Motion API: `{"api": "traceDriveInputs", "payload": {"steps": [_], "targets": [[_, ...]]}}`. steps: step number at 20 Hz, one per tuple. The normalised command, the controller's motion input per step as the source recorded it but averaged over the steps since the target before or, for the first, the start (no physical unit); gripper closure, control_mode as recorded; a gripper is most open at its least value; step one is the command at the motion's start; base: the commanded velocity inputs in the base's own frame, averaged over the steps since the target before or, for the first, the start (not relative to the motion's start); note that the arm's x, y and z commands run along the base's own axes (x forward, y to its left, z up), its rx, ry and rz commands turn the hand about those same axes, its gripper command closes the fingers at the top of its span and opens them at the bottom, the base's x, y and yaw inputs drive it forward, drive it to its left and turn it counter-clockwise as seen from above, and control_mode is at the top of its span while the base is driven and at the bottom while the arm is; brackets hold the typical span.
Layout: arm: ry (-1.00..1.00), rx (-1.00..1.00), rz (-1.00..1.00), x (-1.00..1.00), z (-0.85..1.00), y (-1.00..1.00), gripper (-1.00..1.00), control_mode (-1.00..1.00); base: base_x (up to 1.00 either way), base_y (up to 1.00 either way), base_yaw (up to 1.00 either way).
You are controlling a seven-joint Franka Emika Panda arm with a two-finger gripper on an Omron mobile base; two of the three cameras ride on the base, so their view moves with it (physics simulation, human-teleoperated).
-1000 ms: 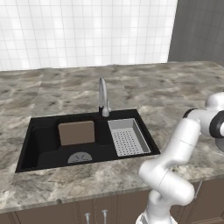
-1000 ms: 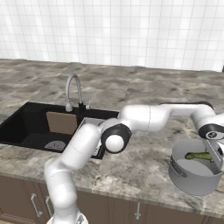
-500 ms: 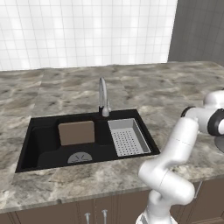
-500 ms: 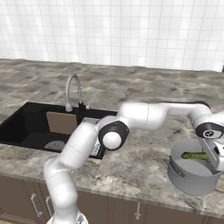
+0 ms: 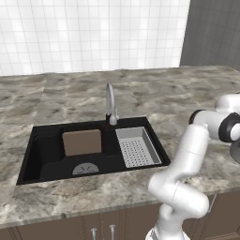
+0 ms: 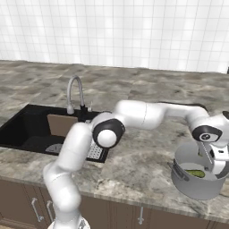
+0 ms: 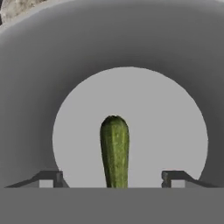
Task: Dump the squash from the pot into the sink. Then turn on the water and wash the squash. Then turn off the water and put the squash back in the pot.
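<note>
The near end of the squash (image 7: 114,151) is cut off at the bottom of the hand view, so its full length cannot be seen there, and in the right base view only a short yellow-green strip of it shows over the pot's rim, partly behind the robot's hand. The gripper (image 7: 114,178) is lowered into the mouth of the pot (image 6: 197,184); its two dark fingertips (image 7: 49,178) stand spread wide apart, one on each side of the squash, with clear floor between each tip and the vegetable, so nothing is pinched. One squash lies flat on the pale round floor of the pot, about at its middle, and the pot holds nothing else that can be made out. The pot stands on the marble counter (image 6: 147,156) well to the right of the sink (image 5: 47,154), near the counter's front edge; a looped grey side handle shows on its left side. The black sink holds three things: a brown rectangular board (image 5: 82,142) leaning toward its back wall, a grey perforated strainer tray (image 5: 137,147) along its right side, and a round grey drain (image 5: 85,168) near its front. One curved metal faucet (image 5: 110,104) rises behind the basin. In the left base view the arm runs off the right edge.
</note>
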Motion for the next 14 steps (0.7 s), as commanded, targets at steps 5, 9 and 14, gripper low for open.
{"api": "traceDriveInputs", "payload": {"steps": [5, 9, 14], "targets": [[0.0, 0.0, -0.08, -0.04, 0.17, 0.03, -1.0, -1.0, 0.0, 0.0, 0.0], [0.0, 0.0, -0.06, -0.21, 0.94, 0.0, -1.0, -1.0, 0.0, 0.0, 0.0], [0.0, 0.0, -0.01, -0.18, 0.93, 0.04, -1.0, -1.0, 0.0, 0.0, 0.0]]}}
